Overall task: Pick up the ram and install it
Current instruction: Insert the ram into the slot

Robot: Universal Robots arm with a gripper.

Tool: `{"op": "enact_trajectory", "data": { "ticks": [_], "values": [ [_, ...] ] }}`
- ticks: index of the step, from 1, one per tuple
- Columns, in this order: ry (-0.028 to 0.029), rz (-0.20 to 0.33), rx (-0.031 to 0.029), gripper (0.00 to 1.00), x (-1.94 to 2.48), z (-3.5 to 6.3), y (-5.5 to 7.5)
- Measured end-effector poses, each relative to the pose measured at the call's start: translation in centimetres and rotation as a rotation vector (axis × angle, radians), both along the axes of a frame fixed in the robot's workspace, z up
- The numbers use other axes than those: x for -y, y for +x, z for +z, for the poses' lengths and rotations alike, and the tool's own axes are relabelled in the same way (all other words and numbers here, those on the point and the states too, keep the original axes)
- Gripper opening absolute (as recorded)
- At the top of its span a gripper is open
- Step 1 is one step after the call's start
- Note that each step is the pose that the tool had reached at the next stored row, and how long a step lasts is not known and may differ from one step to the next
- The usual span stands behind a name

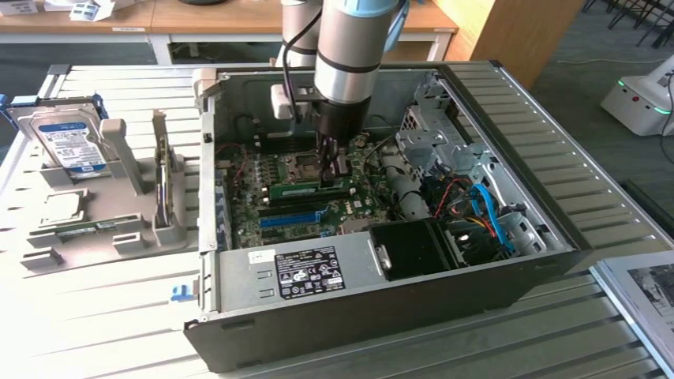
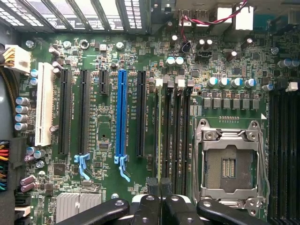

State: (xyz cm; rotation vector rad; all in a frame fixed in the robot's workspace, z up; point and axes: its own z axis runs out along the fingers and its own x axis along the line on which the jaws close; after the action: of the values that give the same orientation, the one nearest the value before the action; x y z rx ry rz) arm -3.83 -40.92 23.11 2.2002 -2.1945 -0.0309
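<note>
The ram is a long green stick standing on edge over the memory slots on the motherboard, beside the empty processor socket. My gripper reaches down into the open computer case and is shut on the stick's end nearer the exterior view's right. In the wrist view the ram shows edge-on as a thin line along the dark memory slots, running up from between my black fingertips. The processor socket lies right beside these slots.
At the exterior view's left, a grey holder carries a silver hard drive and a square processor chip. Inside the case are the power supply, blue cables, drive cage and a blue expansion slot.
</note>
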Motion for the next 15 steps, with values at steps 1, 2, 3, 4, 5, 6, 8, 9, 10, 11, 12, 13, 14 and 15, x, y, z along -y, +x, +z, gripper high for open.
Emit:
{"op": "enact_trajectory", "data": {
  "ticks": [1, 2, 3, 4, 5, 6, 8, 9, 10, 11, 12, 13, 14, 15],
  "values": [
    [-0.0003, 0.000, 0.0000, 0.12, 0.00, -0.03, -0.01],
    [-0.0004, 0.000, 0.0000, 0.12, 0.00, -0.03, -0.01],
    [-0.0004, 0.000, 0.0000, 0.12, 0.00, -0.04, -0.01],
    [-0.0003, 0.000, 0.0001, 0.12, 0.00, -0.04, 0.00],
    [-0.0002, 0.000, 0.0001, 0.12, -0.01, -0.05, 0.00],
    [-0.0002, 0.000, 0.0001, 0.12, -0.01, -0.05, 0.00],
    [-0.0002, -0.001, 0.0002, 0.12, -0.01, -0.05, 0.00],
    [-0.0001, -0.001, 0.0002, 0.12, -0.01, -0.05, 0.00],
    [-0.0001, -0.001, 0.0002, 0.12, -0.01, -0.05, 0.00],
    [-0.0001, -0.001, 0.0002, 0.12, -0.01, -0.05, 0.00],
    [0.0000, -0.001, 0.0002, 0.12, -0.01, -0.05, 0.00],
    [0.0001, -0.001, 0.0003, 0.12, -0.01, -0.04, 0.00],
    [0.0001, -0.001, 0.0003, 0.12, -0.01, 0.00, 0.00],
    [0.0000, -0.001, 0.0002, 0.12, -0.01, 0.06, 0.00]
  ]
}}
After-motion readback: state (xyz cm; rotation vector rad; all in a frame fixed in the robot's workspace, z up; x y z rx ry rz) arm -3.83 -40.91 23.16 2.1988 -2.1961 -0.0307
